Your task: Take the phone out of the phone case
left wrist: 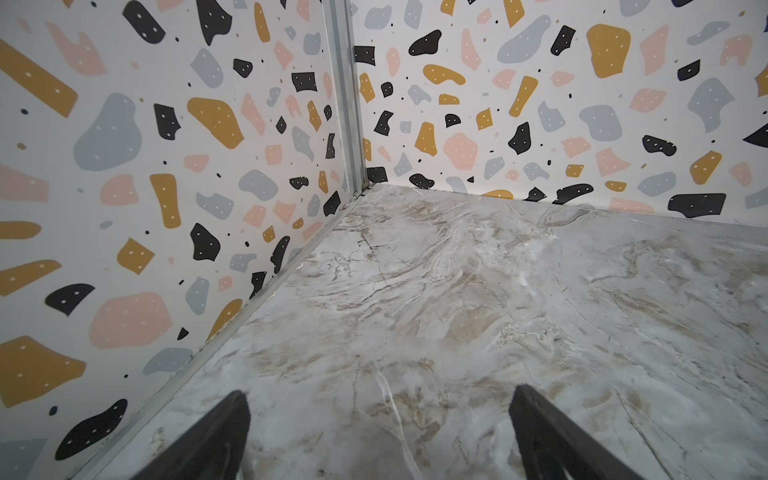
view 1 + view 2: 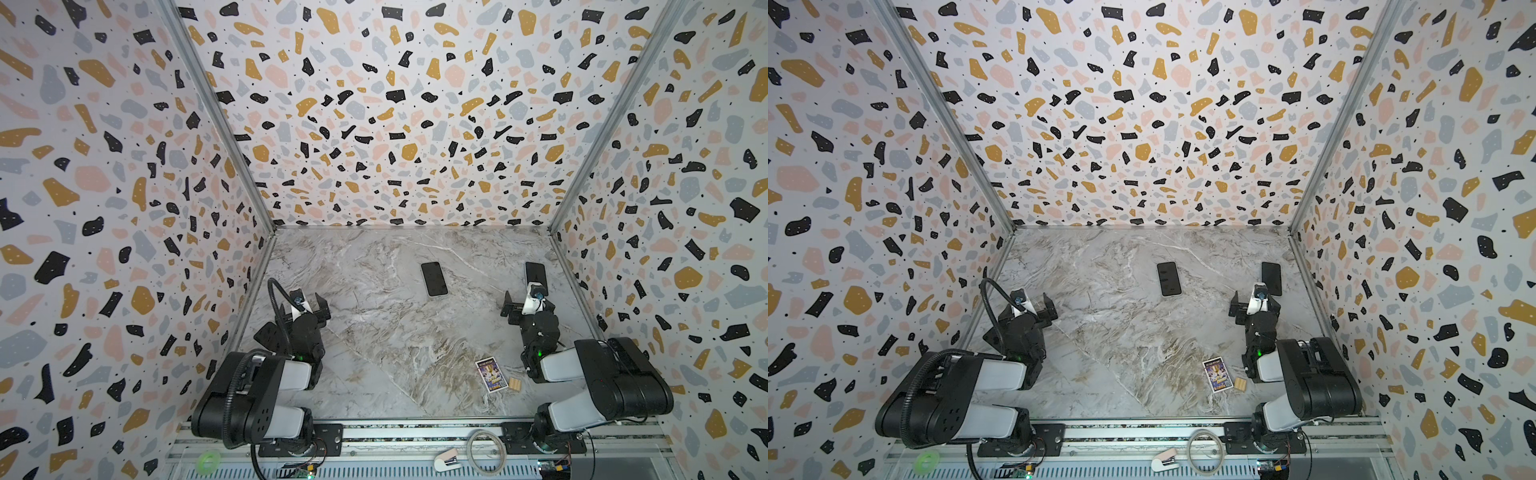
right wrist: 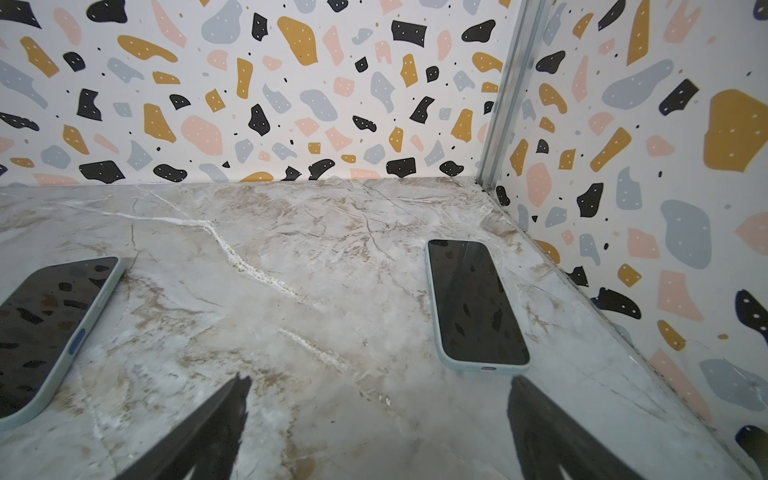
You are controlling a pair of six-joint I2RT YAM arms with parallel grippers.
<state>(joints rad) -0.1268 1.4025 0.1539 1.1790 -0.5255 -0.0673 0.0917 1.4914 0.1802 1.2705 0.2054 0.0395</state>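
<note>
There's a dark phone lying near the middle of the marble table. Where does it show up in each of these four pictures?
In a top view: the middle phone lies just right of centre, above the arms.
In a top view: the middle phone again lies near the centre.
Left wrist view: not in it.
Right wrist view: at the left edge, partly cut off.
Shared landmark: the phone by the right wall.

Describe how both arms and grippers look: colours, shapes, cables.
The left arm and right arm are alike: bulky black joints joined by pale grey shells, each with a small green light. A ribbed black hose loops along the left arm only. Each wrist carries a white camera mount. The left gripper and right gripper have black, wedge-shaped fingers.
</note>
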